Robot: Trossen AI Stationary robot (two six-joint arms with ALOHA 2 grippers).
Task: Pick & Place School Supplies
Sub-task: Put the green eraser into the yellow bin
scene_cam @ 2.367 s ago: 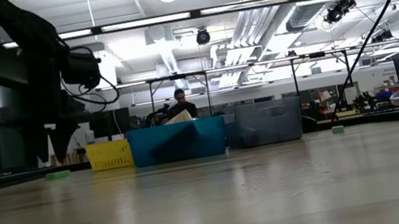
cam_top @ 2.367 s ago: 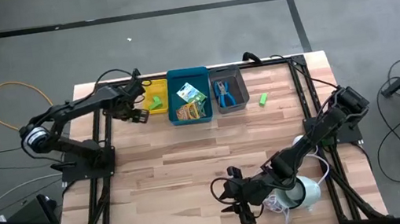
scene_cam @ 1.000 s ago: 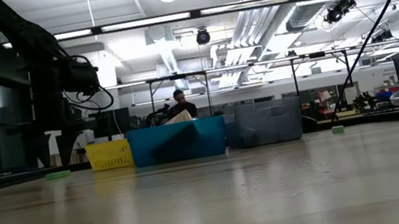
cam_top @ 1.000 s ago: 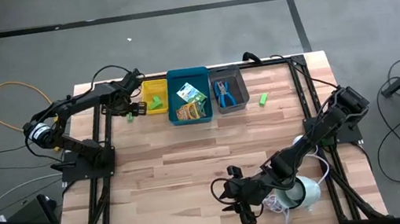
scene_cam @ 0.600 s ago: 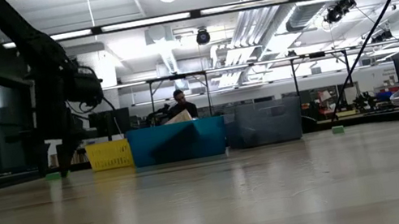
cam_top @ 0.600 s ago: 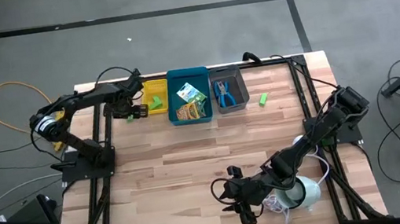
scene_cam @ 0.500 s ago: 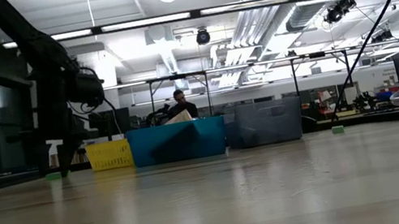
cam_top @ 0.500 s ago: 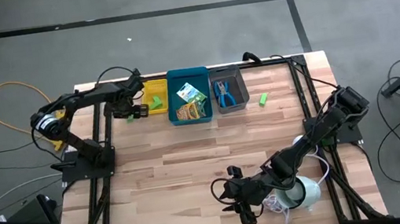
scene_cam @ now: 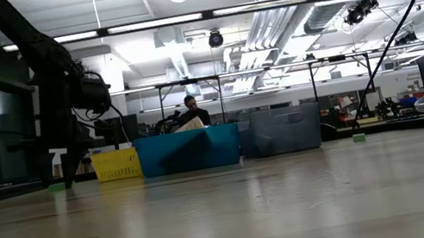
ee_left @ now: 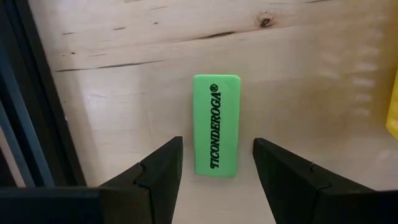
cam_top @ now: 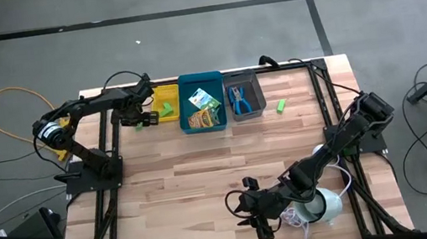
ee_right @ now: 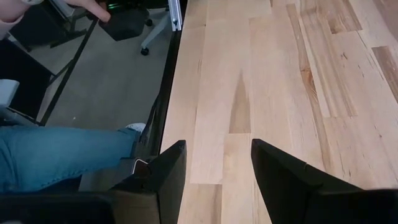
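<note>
wooden desk (cam_top: 204, 172) from above: your left hand (cam_top: 139, 122) hovers at the far left corner over a green eraser (cam_top: 138, 126), beside the yellow bin (cam_top: 165, 103). left wrist view: eraser (ee_left: 216, 124) lies lengthwise between half-open, empty fingers (ee_left: 163, 168). right hand (cam_top: 249, 213) waits, open, near you.

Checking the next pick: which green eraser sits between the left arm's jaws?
The green eraser left of the yellow bin; the others lie in that bin or beside the grey bin.
</note>
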